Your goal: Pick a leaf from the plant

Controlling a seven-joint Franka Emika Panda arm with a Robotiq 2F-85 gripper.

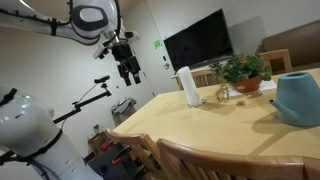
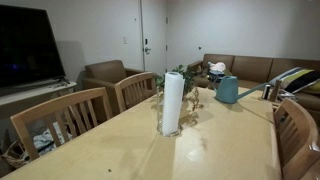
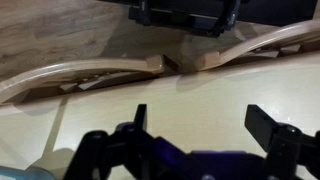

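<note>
A long table (image 1: 200,125) of pale, smooth wood fills the lower half of both exterior views; its top is glossy and its edge rounded. Wooden chairs (image 2: 65,115) with slatted, curved backs stand along it. In the wrist view two of these bowed backs (image 3: 100,72) run across mid-frame, with brown plank floor above them and the table top below. The room has white walls, a flat black TV (image 1: 200,42) at upper centre, a white door (image 2: 152,40) and a brown sofa (image 2: 250,68) at upper right.

The plant (image 1: 243,70) stands on the table at right of frame, a bushy mass of dark green leaves in a low orange-brown pot (image 1: 247,86). In an exterior view it (image 2: 191,85) shows partly behind the tall white cylinder (image 2: 172,102). A teal can (image 1: 298,97), rounded and matt, sits near the plant toward the right edge.

The white arm (image 1: 90,18) reaches in from the upper left. Its black claw (image 1: 127,70) hangs in the air over the table, well apart from the plant. The claw's jaws stand wide and hold nothing; in the wrist view (image 3: 196,112) they rise from the bottom edge.
</note>
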